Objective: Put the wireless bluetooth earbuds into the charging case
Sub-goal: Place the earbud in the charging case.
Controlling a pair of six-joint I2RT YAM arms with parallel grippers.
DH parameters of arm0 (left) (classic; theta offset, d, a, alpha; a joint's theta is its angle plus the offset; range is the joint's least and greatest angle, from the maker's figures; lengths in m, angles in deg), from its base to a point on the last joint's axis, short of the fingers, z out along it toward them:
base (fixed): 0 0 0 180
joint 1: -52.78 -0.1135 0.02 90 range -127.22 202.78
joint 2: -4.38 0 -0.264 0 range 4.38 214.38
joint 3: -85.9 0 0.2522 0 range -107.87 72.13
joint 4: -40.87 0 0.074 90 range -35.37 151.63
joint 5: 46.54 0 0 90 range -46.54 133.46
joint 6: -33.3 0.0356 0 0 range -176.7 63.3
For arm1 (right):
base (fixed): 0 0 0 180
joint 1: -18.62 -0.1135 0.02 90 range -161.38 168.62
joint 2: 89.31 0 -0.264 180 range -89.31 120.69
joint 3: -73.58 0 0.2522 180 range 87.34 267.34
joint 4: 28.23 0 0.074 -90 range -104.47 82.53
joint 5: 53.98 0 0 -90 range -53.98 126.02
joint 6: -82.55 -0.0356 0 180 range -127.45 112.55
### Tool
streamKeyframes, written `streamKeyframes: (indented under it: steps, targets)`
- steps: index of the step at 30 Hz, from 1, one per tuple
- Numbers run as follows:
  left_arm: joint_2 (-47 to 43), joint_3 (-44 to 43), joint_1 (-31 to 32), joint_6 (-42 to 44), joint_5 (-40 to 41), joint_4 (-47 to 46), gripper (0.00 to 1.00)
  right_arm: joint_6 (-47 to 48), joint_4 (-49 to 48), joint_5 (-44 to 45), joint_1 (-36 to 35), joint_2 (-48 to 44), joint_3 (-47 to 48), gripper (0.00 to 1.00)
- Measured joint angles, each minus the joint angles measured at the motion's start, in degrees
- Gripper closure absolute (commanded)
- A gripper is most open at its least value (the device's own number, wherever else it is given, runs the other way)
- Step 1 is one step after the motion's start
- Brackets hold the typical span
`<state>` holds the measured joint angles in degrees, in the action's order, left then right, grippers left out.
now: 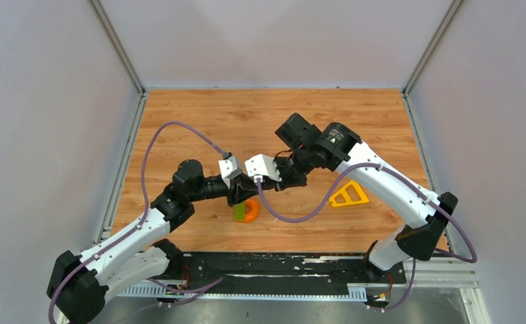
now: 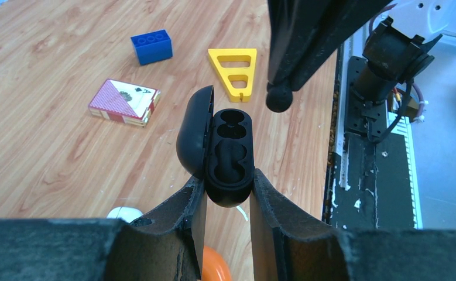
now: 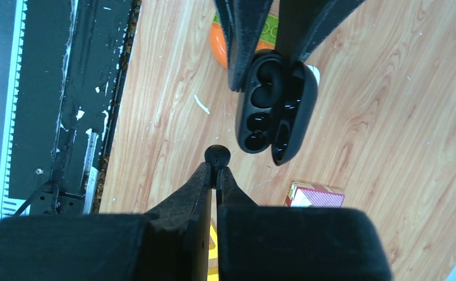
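Observation:
My left gripper (image 2: 228, 182) is shut on the lower end of a black charging case (image 2: 230, 153). It holds the case above the table with the lid (image 2: 192, 132) open to the left. My right gripper (image 3: 216, 171) is shut on a black knobby earbud (image 3: 218, 155). The earbud hangs just beside the case's open end (image 3: 256, 120), apart from it. The earbud also shows in the left wrist view (image 2: 279, 97), right of the case. In the top view both grippers meet mid-table (image 1: 248, 183). The case's sockets are dark; I cannot tell if one is filled.
On the table lie a yellow triangle (image 2: 235, 71), a blue block (image 2: 151, 46), a red card deck (image 2: 123, 101), a white rounded object (image 2: 124, 213) and an orange-and-green object (image 1: 246, 210) under the grippers. A thin white sliver (image 3: 201, 104) lies near the black base rail (image 3: 67, 99).

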<state>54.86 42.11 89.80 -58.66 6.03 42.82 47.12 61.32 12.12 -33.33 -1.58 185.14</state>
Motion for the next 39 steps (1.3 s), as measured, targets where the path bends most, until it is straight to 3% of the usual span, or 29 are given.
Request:
streamKeyframes:
  steps: [39]
  targets:
    - [0.59, 0.00, 1.22, -0.07, -2.64, -0.87, 1.00, -3.32, -3.39, 1.27, -1.18, 2.23, 2.36, 0.99]
